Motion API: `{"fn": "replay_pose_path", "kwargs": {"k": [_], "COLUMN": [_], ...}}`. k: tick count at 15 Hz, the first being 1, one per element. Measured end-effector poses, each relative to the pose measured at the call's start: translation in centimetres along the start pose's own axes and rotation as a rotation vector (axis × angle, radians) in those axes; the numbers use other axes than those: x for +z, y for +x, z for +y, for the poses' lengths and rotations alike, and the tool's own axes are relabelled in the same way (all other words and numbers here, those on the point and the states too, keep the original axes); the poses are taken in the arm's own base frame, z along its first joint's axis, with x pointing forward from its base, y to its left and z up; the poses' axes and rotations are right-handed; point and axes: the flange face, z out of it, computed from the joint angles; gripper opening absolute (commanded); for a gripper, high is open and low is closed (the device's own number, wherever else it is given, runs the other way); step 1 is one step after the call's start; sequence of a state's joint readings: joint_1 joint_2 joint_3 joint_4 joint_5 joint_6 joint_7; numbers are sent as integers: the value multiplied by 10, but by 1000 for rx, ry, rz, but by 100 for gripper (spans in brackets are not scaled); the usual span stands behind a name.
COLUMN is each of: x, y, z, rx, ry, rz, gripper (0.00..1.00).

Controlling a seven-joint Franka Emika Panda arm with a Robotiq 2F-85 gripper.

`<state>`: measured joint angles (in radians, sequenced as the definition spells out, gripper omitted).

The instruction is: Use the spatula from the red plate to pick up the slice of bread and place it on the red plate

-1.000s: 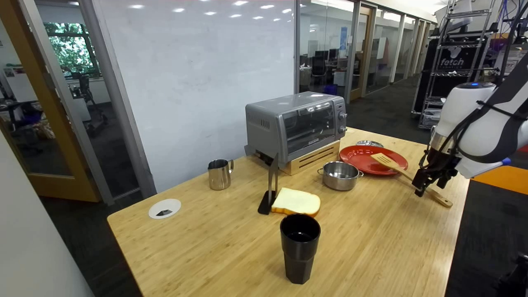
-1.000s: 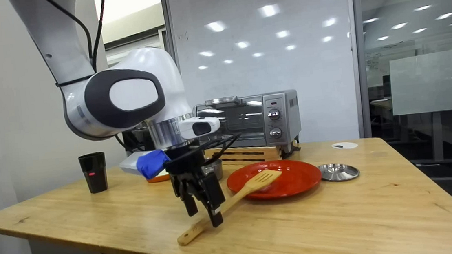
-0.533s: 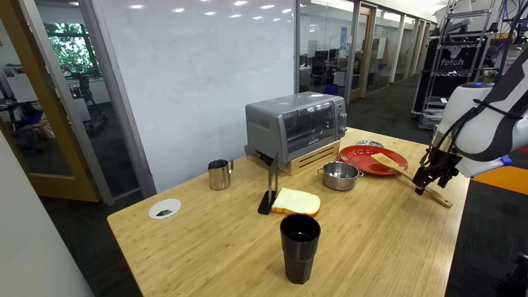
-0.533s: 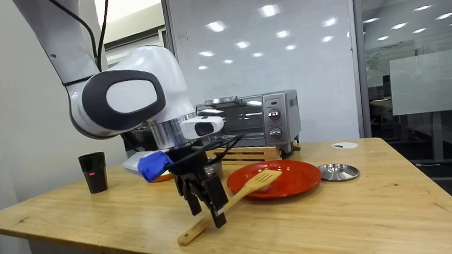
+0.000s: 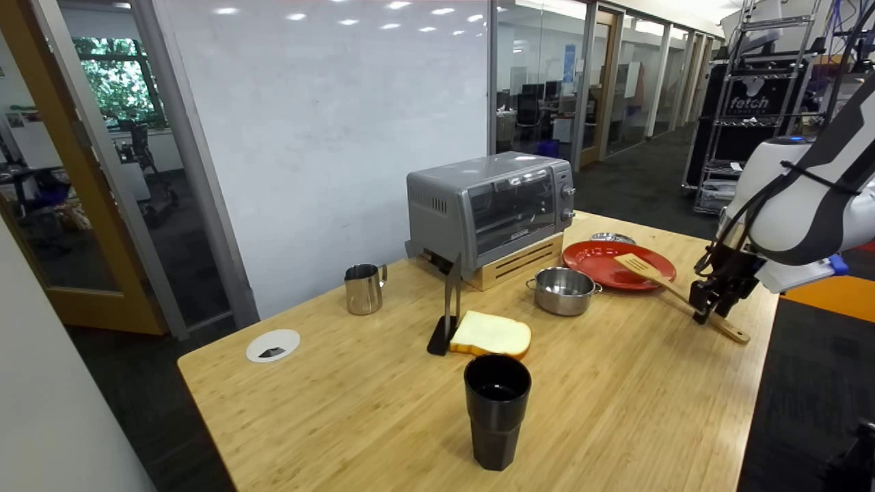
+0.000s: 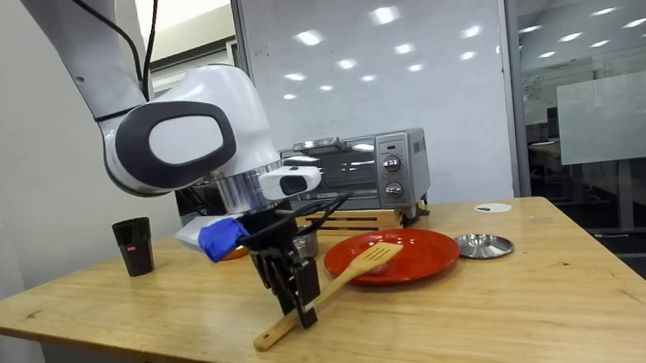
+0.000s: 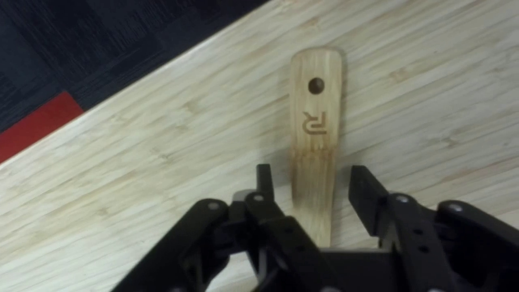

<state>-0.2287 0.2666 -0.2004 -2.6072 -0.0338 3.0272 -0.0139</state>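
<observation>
Straddling the spatula (image 7: 314,142) low in the wrist view, the claw (image 7: 312,178) stands spread, presumably to pinch it. The plate (image 6: 426,254), right of centre in an exterior view, props the spatula's tip; bread (image 5: 491,333) lies below centre in an exterior view.

In an exterior view, the table (image 5: 369,403) is looked down on at a slant, with the cup (image 5: 497,417) shown nearest and the arm (image 5: 793,232) cut by the right edge. In an exterior view taken from lower down, the plate (image 6: 423,260) is shown nearer than the cup, and the arm is framed at the left. The board (image 6: 374,104) is faced, and the spatula (image 6: 338,283) covered, in both exterior views; the oven (image 6: 351,173) is seen from opposite ends. In the wrist view, the spatula's handle (image 7: 316,121) is looked down on from close by, past the gripper (image 7: 312,178).
</observation>
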Motion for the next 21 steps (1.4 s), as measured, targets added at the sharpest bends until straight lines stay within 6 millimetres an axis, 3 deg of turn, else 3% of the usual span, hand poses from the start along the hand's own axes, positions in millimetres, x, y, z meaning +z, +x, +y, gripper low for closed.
{"fn": "replay_pose_path", "kwargs": {"k": [3, 5, 12, 16, 21], "x": [0, 0, -8, -33, -73], "y": [0, 0, 7, 19, 33], "z": [-1, -1, -1, -9, -35], "rx": [-6, -9, -97, -238, -482], "ry": [2, 2, 5, 14, 37], "rz": [0, 0, 18, 28, -15], "gripper": [3, 7, 7, 7, 7]}}
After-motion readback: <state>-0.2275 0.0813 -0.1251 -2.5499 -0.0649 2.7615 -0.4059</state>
